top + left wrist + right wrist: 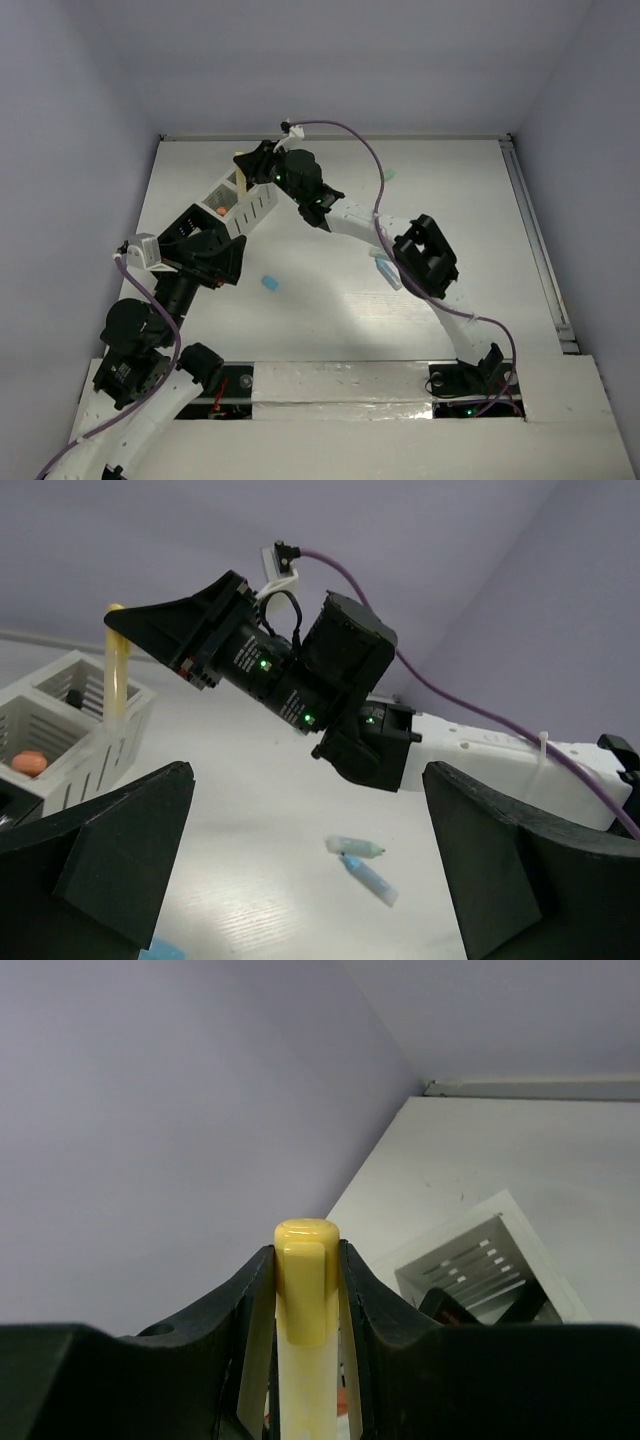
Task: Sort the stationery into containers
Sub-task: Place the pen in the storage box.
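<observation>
Right wrist view: right gripper (306,1265) clamps a yellow marker (303,1305) upright.
Just beneath it sits the white container (470,1265); left gripper (310,870) gapes wide, holding nothing.

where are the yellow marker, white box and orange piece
yellow marker (306,1280): right wrist view, its cap
white box (105,760): left wrist view, slatted side wall
orange piece (29,763): left wrist view, its top

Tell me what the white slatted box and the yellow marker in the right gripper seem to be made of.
White slatted box: probably moulded plastic with a matte finish; its thin, even slats and crisp edges suggest that. Yellow marker: likely smooth plastic, slightly glossy; the rounded cap shows a soft sheen and a raised clip-like strip.
</observation>
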